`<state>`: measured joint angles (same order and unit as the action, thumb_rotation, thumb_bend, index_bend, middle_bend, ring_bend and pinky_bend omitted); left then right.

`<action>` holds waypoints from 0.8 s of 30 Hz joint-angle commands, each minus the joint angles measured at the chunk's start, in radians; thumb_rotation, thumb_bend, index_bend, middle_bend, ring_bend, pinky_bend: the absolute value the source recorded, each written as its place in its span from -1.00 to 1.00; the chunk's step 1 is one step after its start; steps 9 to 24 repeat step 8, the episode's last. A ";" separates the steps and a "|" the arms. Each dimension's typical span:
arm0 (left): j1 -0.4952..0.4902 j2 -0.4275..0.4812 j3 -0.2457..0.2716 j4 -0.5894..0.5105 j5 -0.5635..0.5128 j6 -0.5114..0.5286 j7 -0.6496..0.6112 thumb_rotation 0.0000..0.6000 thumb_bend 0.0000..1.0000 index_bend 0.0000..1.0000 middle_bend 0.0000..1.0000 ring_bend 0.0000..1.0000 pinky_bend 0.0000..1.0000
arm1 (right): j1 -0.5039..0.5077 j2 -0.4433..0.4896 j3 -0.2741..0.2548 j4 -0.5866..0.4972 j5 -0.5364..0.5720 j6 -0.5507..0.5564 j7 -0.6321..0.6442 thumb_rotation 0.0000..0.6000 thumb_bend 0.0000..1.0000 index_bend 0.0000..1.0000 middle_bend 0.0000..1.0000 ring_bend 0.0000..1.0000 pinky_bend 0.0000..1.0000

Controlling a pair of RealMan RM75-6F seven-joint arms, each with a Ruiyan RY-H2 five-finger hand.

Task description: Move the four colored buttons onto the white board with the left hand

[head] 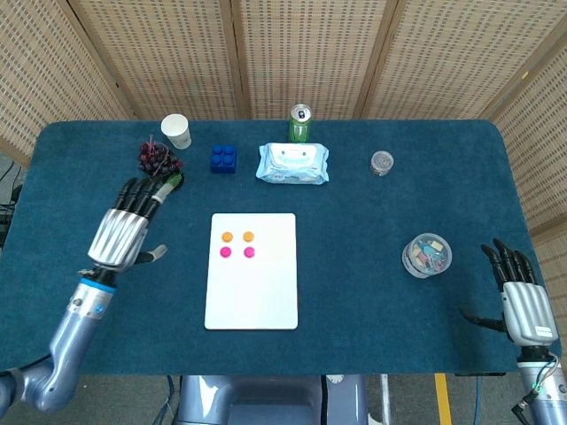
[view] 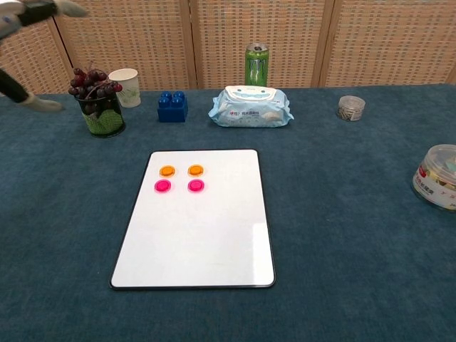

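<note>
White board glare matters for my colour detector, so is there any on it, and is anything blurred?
Chest view: a soft pale reflection sits low on the white board, clear of the four buttons, which read sharp. The left hand is smeared at the top-left corner. Head view: the board looks evenly lit, and the left hand is sharp.

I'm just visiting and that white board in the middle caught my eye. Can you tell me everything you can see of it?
The white board is a flat rectangle with rounded corners and a thin dark rim, lying flat on the blue cloth of the table, long side running away from the robot. Its surface looks smooth and glossy, with a faint glare. Near its far left corner sit two orange buttons and, just nearer, two pink buttons, forming a neat square. Neither hand touches the board.
</note>
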<state>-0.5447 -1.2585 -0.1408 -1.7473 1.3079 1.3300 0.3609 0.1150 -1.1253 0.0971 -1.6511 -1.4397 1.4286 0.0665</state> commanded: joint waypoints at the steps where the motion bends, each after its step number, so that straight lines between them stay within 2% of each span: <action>1: 0.127 0.076 0.053 -0.032 0.050 0.132 -0.059 1.00 -0.90 -1.00 -1.00 -1.00 -1.00 | -0.001 -0.003 0.001 -0.001 0.000 0.005 -0.007 1.00 -0.74 -0.98 -1.00 -1.00 -1.00; 5: 0.238 0.074 0.080 -0.013 0.004 0.242 -0.042 1.00 -0.89 -1.00 -1.00 -1.00 -1.00 | -0.003 -0.006 0.002 0.000 -0.002 0.012 -0.018 1.00 -0.74 -0.98 -1.00 -1.00 -1.00; 8: 0.289 0.051 0.088 0.006 -0.014 0.282 -0.060 1.00 -0.89 -1.00 -1.00 -1.00 -1.00 | -0.005 -0.009 0.002 0.001 -0.003 0.018 -0.025 1.00 -0.74 -0.98 -1.00 -1.00 -1.00; 24: 0.289 0.051 0.088 0.006 -0.014 0.282 -0.060 1.00 -0.89 -1.00 -1.00 -1.00 -1.00 | -0.005 -0.009 0.002 0.001 -0.003 0.018 -0.025 1.00 -0.74 -0.98 -1.00 -1.00 -1.00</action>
